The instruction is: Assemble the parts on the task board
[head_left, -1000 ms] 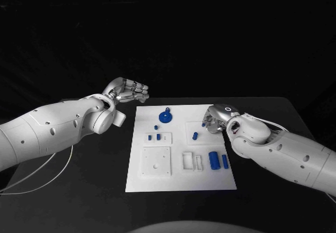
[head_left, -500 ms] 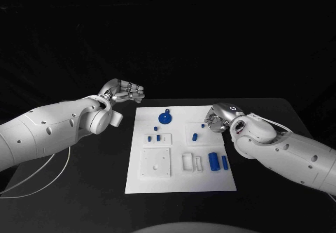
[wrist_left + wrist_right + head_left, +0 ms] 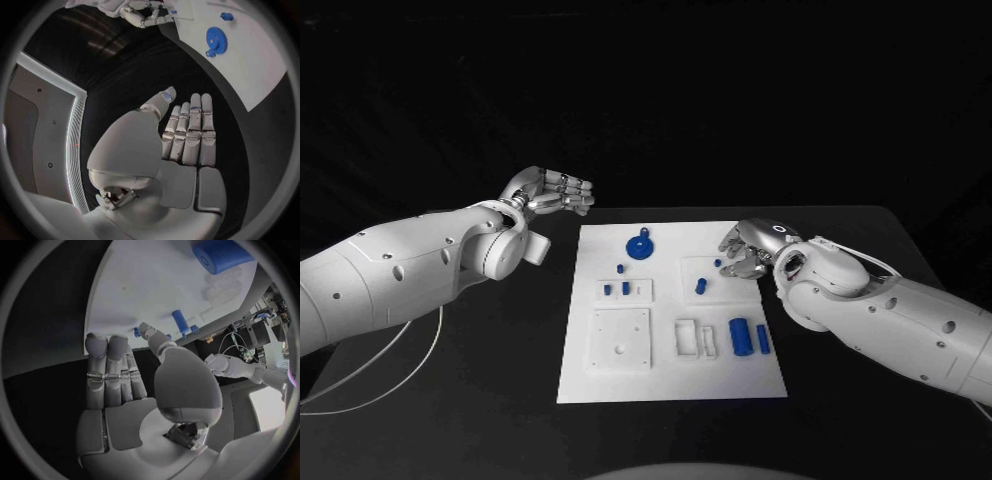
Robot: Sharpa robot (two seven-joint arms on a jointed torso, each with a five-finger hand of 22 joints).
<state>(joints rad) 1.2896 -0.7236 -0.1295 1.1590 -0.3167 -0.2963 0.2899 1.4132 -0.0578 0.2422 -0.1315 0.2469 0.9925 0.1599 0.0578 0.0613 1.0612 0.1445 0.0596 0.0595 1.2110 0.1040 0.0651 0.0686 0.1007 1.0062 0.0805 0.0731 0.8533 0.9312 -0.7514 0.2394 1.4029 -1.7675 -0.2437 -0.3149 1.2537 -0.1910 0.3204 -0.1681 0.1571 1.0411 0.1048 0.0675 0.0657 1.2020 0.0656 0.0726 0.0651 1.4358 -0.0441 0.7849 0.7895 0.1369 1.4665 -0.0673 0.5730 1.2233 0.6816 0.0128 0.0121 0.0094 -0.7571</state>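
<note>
Task board [image 3: 669,375] unassembled: right hand [image 3: 749,250], empty and loosely spread at its right edge, should grasp the blue peg [image 3: 720,263]; left hand [image 3: 553,190] hovers part open, empty

The right hand [image 3: 747,250] covers the task board's [image 3: 733,370] edge beside it, and whether its fingertips touch the small blue peg [image 3: 718,263] just next to them cannot be told from the head view. In the right wrist view a blue cylinder [image 3: 220,253] is cut off by the circle's rim. In the left wrist view the board runs out of the circle, so only the blue gear [image 3: 216,40] and one small blue piece [image 3: 226,16] can be made out. The recesses in the white blocks [image 3: 697,335] are too small to read.
</note>
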